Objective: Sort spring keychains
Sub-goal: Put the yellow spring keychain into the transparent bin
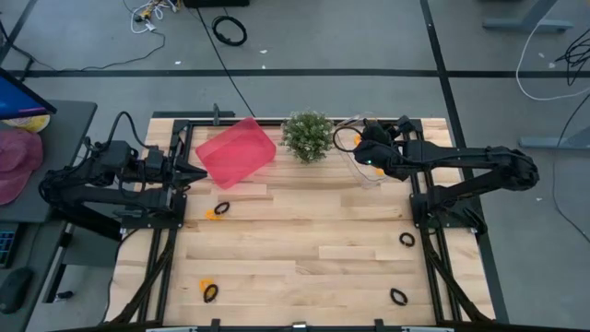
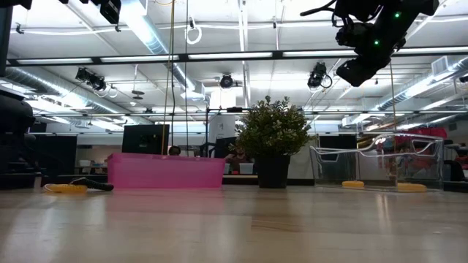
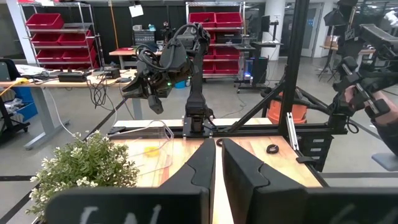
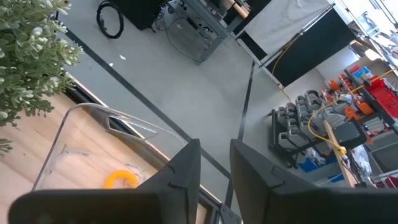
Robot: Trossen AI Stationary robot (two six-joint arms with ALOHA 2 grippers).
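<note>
Several spring keychains lie on the wooden table: an orange and black pair (image 1: 218,210), another pair (image 1: 208,291), and black ones (image 1: 407,240) (image 1: 398,297). An orange keychain (image 4: 121,179) lies inside the clear container (image 1: 365,159); the low view shows two orange ones on its floor (image 2: 353,184) (image 2: 409,186). My right gripper (image 1: 355,146) (image 4: 214,155) hangs open high above that container (image 2: 380,161) and holds nothing. My left gripper (image 1: 198,172) (image 3: 219,146) waits shut beside the pink bin (image 1: 237,152), above the table.
A potted plant (image 1: 307,136) stands between the pink bin and the clear container at the table's far edge. Black frame rails (image 1: 424,212) run along the table's sides. The middle of the wooden top (image 1: 304,249) is bare. A large cable coil (image 1: 230,30) lies on the floor beyond.
</note>
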